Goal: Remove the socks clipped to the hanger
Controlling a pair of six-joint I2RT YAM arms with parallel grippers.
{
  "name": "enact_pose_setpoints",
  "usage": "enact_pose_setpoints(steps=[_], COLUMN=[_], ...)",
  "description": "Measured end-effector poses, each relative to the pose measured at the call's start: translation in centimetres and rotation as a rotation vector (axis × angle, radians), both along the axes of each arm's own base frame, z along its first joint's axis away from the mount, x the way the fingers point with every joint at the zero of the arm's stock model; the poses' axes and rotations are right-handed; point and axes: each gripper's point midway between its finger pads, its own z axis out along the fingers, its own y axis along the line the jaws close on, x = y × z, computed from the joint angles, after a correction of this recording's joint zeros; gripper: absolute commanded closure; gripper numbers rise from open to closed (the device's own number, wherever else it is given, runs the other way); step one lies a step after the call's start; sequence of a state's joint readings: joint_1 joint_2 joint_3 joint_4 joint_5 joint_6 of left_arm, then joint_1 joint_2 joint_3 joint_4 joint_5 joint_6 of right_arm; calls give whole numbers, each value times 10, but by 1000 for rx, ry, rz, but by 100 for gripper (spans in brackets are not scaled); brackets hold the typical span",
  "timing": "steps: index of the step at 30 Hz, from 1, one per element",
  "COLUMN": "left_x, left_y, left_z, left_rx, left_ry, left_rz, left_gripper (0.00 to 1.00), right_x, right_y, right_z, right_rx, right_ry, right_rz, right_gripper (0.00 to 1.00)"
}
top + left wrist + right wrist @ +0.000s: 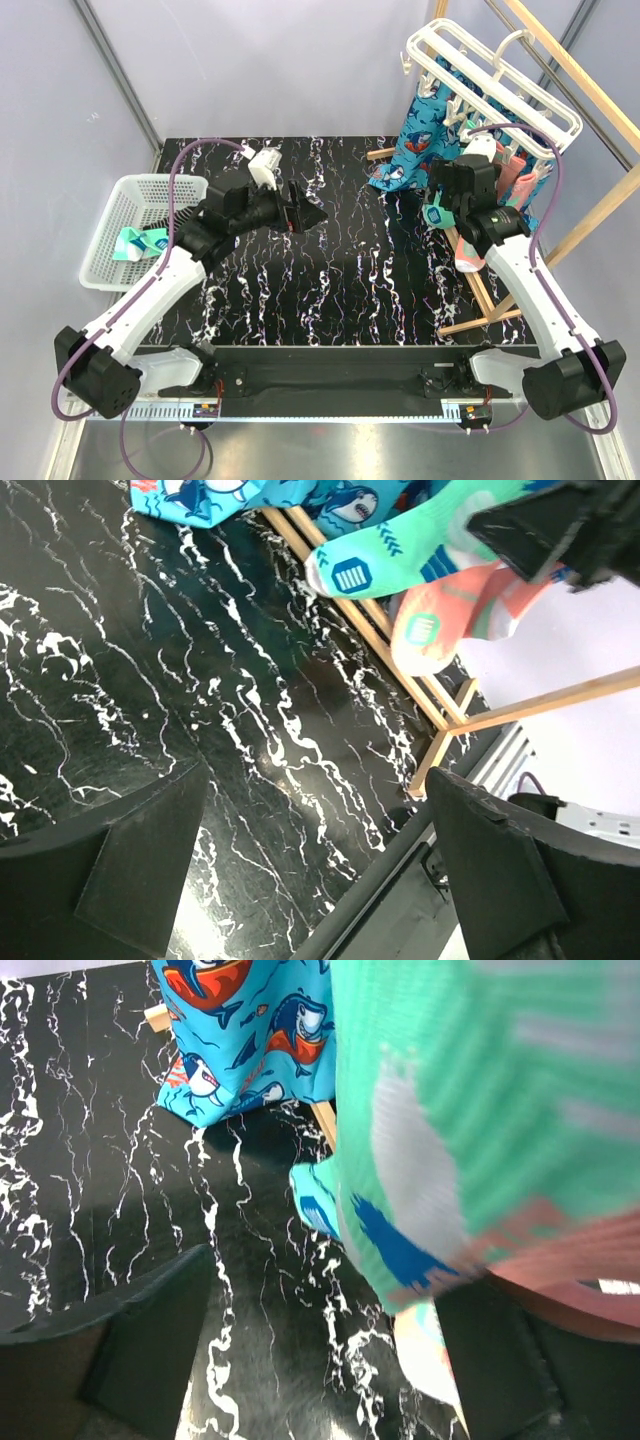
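R gripper is up by the white plastic clip hanger, which hangs on the light wooden bar frame at far right. Its fingers are spread wide w/ nothing pinched. A mint-green patterned sock dangles between them, nearer the right-hand finger; contact can't be told (blurred). Bright blue shark-print cloth hangs just left of it and salmon-pink sock below. L gripper hovers over the black white-veined tabletop, well apart from the socks, fingers wide apart and empty. Another mint sock lies in the white plastic mesh basket.
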State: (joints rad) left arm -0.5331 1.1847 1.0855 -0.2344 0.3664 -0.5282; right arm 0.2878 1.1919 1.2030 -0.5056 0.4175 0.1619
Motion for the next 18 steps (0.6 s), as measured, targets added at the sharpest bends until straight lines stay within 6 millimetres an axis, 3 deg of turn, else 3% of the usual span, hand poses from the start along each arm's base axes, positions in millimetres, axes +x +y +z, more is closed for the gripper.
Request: enact_pose_setpoints(steps=[7, 8, 10, 11, 16, 18], left_x=[-4, -5, -12, -15, -32, -35], left_y=[-4, -6, -17, -25, -73, -90], left_z=[-1, -3, -9, -11, -21, -21], left_rx=[-15, -21, -26, -28, -5, -2], left_ry=[2, 9, 21, 23, 23, 1], left_rz=[-12, -16, -40, -61, -164, -194], left_gripper=[23, 25, 26, 26, 24, 18], right_x=[10, 11, 13, 15, 15, 13], right_y=[2, 2, 4, 6, 18, 23], right_z=[-8, -9, -8, -5, 24, 41], right_rx=[-24, -23, -16, -8, 64, 98], right_ry=[2, 6, 19, 22, 9, -7], right_rz=[12, 11, 10, 12, 47, 63], right_gripper=[62, 74, 87, 100, 100, 100])
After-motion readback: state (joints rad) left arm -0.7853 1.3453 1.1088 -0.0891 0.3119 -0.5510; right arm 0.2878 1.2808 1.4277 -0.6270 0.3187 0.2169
